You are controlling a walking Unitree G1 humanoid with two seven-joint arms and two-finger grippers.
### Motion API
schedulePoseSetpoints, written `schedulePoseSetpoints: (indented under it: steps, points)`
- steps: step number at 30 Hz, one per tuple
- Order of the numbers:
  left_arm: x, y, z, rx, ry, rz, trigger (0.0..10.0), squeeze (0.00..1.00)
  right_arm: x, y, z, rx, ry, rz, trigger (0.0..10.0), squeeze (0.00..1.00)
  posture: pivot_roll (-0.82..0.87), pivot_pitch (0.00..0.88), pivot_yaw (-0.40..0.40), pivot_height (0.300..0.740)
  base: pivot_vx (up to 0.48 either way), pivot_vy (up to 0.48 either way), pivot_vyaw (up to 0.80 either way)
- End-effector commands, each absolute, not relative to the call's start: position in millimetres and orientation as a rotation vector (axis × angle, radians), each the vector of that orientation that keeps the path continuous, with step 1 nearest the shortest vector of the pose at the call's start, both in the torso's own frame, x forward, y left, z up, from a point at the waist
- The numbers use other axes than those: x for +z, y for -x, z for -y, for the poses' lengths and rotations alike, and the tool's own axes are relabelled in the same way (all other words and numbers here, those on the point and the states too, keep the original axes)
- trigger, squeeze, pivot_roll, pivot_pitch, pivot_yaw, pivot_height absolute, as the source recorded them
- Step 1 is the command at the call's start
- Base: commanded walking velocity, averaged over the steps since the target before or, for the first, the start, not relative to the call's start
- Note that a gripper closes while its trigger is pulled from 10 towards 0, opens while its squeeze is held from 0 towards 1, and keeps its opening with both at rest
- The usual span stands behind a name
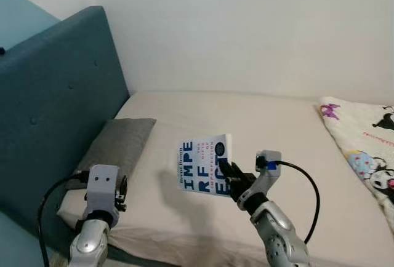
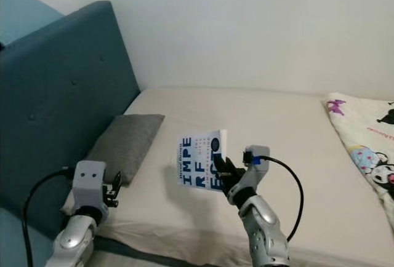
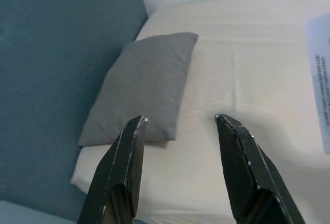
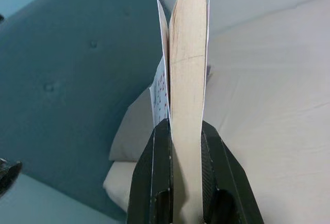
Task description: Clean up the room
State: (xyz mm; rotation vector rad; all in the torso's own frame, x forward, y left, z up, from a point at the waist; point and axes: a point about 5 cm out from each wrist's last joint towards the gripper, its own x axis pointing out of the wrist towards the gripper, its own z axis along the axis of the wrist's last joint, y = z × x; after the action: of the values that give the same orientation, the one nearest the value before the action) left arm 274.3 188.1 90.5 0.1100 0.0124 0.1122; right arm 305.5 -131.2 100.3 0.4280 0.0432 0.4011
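Cut off and covered parts

The right tool [image 1: 229, 175] covers the lower corner of the book [image 1: 204, 163], so the last big letters of its title are part hidden; the small print beside them is too fine to read. Beyond it, the cartoon-print blanket [image 1: 363, 141] runs off the picture's edge.

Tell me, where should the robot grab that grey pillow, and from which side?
Probably the grey pillow's near short end, the corner by the mattress edge. It lies flat along the blue headboard, so that side is blocked. The open left end effector already points at that end; coming in low from the front, it could pinch the soft edge. The right end effector holds the book.
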Motion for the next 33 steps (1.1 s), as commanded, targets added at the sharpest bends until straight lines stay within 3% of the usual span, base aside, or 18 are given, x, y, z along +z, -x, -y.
schedulePoseSetpoints:
  steps: [1, 23, 33]
  points:
    - [84.4, -271.4, -192.6, 0.122, -0.112, -0.036, 10.0, 0.0, 105.6, -306.9, 129.4, 0.411, -0.439, -0.007, 10.0, 0.0, 0.02, 0.108, 0.027, 0.71, 0.0, 0.345, 0.0]
    - [84.1, -270.4, -195.2, 0.118, -0.117, -0.036, 10.0, 0.0, 103.8, -305.0, 126.9, 0.417, -0.448, -0.005, 10.0, 0.0, 0.03, 0.111, 0.033, 0.71, 0.0, 0.346, 0.0]
    - [85.1, -271.0, -192.7, 0.115, -0.153, -0.043, 10.0, 0.0, 103.8, -305.4, 127.5, 0.414, -0.452, -0.003, 10.0, 0.0, 0.03, 0.111, 0.036, 0.71, 0.0, -0.384, 0.0]
